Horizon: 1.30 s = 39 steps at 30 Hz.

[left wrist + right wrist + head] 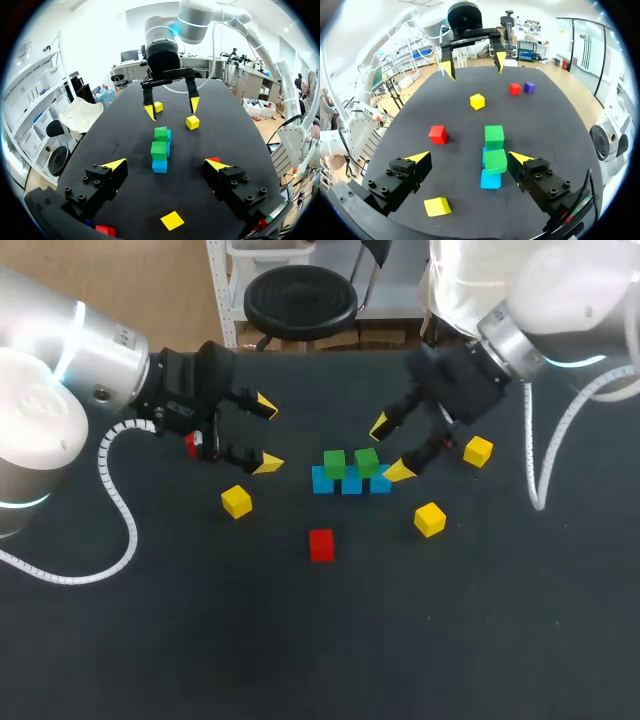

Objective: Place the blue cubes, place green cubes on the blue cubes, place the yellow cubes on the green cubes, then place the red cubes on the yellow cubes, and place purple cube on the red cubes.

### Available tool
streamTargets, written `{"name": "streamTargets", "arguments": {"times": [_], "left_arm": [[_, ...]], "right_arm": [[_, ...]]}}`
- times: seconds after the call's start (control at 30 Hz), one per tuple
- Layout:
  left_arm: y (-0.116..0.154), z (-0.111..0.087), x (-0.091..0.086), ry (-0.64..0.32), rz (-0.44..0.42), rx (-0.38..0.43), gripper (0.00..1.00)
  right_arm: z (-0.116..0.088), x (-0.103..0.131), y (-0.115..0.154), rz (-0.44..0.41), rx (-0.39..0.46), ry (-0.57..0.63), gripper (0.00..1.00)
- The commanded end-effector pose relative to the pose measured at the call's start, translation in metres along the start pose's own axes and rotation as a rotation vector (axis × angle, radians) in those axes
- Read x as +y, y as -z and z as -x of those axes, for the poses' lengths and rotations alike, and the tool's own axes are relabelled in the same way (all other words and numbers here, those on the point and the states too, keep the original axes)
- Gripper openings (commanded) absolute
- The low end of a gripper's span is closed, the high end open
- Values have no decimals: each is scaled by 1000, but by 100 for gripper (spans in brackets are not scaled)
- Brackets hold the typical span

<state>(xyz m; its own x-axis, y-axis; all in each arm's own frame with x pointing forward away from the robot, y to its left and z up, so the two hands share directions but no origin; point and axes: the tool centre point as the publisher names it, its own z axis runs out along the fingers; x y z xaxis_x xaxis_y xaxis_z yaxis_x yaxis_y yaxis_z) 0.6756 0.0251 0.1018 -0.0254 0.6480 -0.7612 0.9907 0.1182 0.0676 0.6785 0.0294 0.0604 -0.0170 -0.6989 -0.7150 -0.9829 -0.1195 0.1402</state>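
The left gripper hung with its two yellow-tipped fingers spread wide and nothing between them, well apart from the stack. Just behind it lay a small red cube. The right wrist view showed a small purple cube just beside that one.

The right gripper was also wide open and empty, at the right end of a row of three blue cubes in the middle of the black table. Two cubes sat on that row, the left green cube and the right green cube. The right one lay between the right gripper's fingers, close to one tip but not clamped.

The first yellow cube lay near the left gripper, on the table. The second yellow cube and the third yellow cube lay on the right side, near the right gripper. A second red cube lay alone in front of the blue row.
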Motion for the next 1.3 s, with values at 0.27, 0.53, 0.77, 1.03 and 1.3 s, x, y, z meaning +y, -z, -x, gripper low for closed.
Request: {"name": "streamTargets", "arguments": {"times": [0.27, 0.53, 0.77, 1.03, 1.3], "left_arm": [[0, -2, -1, -3, 2, -7, 100], [0, -2, -1, -3, 2, -7, 100], [0, -2, -1, -3, 2, -7, 100], [0, -2, -1, -3, 2, -7, 100], [0, -2, -1, -3, 2, -7, 100]], "right_arm": [[-1, -10, -10, 41, 36, -10, 100], [-2, -14, -15, 48, 50, -11, 100], [-4, -13, -19, 45, 68, -19, 100], [-6, -10, -20, 23, 83, -43, 100], [-10, -5, -22, 3, 99, -72, 100]]}}
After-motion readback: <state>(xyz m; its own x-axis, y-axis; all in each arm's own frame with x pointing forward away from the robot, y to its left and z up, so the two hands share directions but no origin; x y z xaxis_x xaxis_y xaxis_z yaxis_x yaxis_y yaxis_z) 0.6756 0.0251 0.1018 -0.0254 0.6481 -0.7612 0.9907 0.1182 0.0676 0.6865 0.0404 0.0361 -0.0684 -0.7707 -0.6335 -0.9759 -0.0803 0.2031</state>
